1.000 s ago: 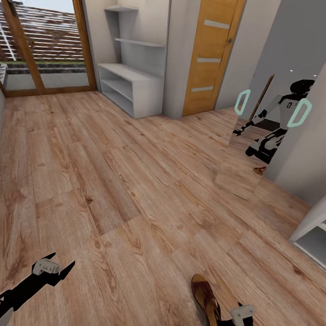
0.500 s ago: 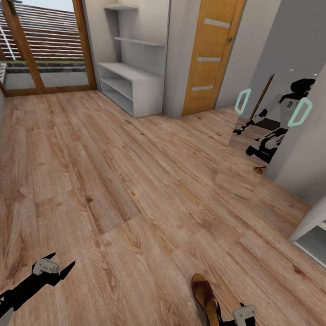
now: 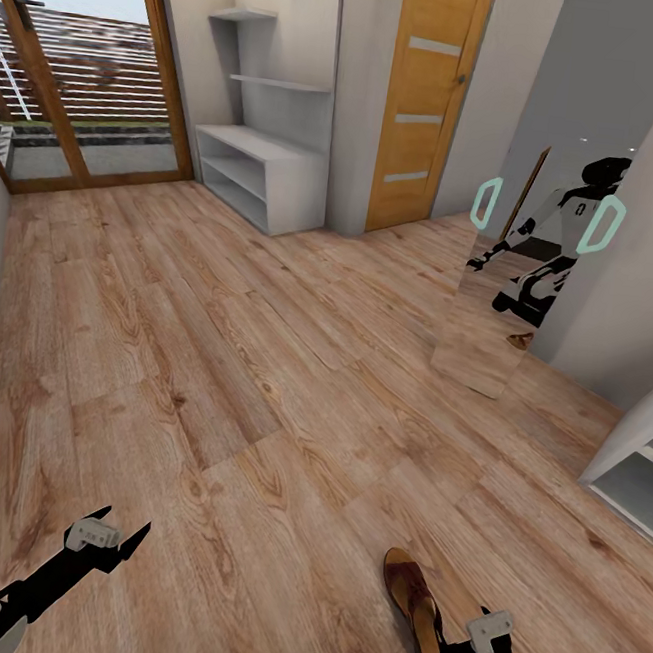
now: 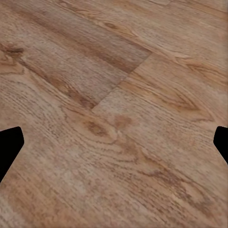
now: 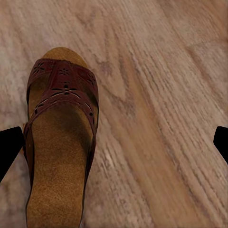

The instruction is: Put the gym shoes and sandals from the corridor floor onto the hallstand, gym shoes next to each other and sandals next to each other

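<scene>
Sandal lies flat on the corridor floor, just beside your right gripper, whose fingers stand spread and empty. It looks light with a stiff sole, so pinch its side edge or the strap.

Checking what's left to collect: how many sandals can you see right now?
1. A sandal lies flat on the corridor floor, beside the right gripper; the right wrist view shows it too. Its partner may be out of frame.
</scene>
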